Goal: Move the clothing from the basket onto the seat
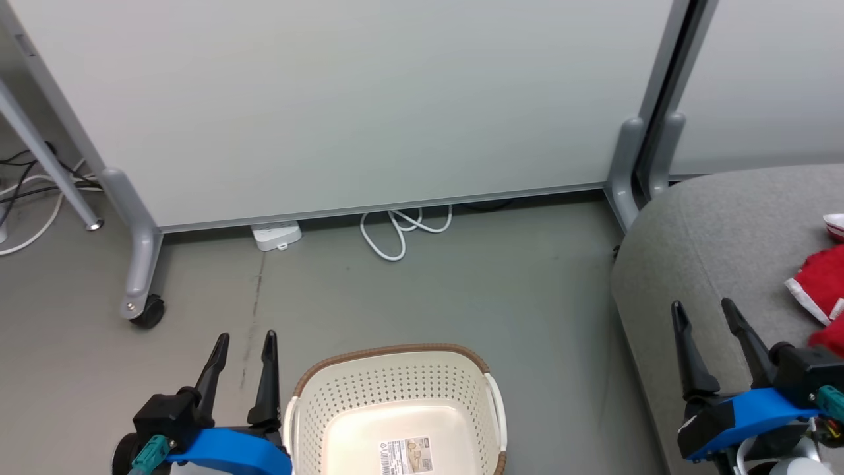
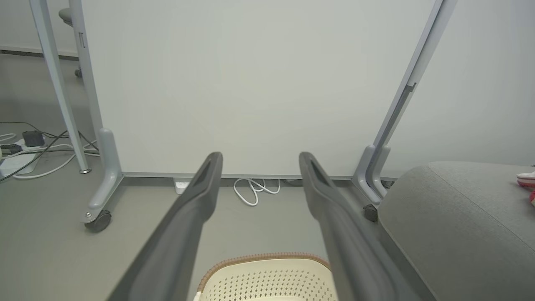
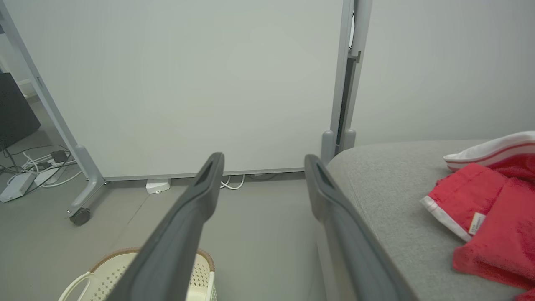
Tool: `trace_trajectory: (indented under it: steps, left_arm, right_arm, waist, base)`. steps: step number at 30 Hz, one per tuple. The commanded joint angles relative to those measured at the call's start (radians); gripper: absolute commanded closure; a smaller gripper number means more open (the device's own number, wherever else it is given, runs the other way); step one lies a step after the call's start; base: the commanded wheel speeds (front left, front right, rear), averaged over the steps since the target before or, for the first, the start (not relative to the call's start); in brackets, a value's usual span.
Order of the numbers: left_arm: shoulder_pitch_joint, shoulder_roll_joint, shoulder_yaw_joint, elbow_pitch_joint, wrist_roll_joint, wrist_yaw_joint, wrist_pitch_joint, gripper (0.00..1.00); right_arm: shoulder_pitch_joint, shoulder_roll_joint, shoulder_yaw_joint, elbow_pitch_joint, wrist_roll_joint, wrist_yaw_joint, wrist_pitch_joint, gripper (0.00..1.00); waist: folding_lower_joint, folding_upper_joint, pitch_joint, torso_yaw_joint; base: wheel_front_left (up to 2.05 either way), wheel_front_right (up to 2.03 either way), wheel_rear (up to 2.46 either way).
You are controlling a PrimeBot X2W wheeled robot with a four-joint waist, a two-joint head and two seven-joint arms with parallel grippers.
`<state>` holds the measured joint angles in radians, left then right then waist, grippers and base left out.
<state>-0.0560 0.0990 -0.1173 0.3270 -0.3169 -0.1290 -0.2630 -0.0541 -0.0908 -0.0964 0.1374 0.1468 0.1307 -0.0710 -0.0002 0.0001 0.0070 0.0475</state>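
In the head view, the basket [image 1: 395, 382] sits on the floor [image 1: 527, 297] at 6 o'clock. You can see a label [image 1: 405, 455] on its bare bottom. Your left gripper [image 1: 246, 336] is at 7 o'clock, just beside the basket, with its fingers spread apart. Your right gripper [image 1: 701, 305] is at 4 o'clock, by the edge of the seat [image 1: 712, 237], and its fingers are spread too. The red clothing [image 1: 824, 280] lies on the seat at 3 o'clock. A white cord [image 1: 395, 237] lies in the middle, below a big pale board [image 1: 369, 99] at 12 o'clock.

In the left wrist view, the two fingers stand wide apart, and you see the cord between them. The basket rim is at 6 o'clock. The seat is at 4 o'clock.

In the right wrist view, the fingers are wide apart too. The basket is at 7 o'clock. The clothing lies on the seat at 3 o'clock, well apart from the basket.
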Motion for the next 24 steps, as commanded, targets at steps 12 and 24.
trace_trajectory:
  steps: [12, 24]
  left_arm:
    - [0.009, -0.006, 0.031, 0.053, 0.010, -0.002, -0.002, 0.00]
    - [0.009, -0.001, 0.013, 0.079, 0.000, 0.000, 0.000, 1.00]
  right_arm:
    - [0.046, 0.034, 0.008, -0.047, 0.003, 0.000, 0.001, 0.00]
    - [0.037, 0.037, 0.008, -0.034, 0.006, 0.000, -0.001, 1.00]
  waist:
    - [0.0002, -0.0001, -0.006, 0.030]
    - [0.0002, -0.0001, -0.012, 0.028]
  base:
    - [0.00, 0.00, 0.00]
    - [0.00, 0.00, 0.00]
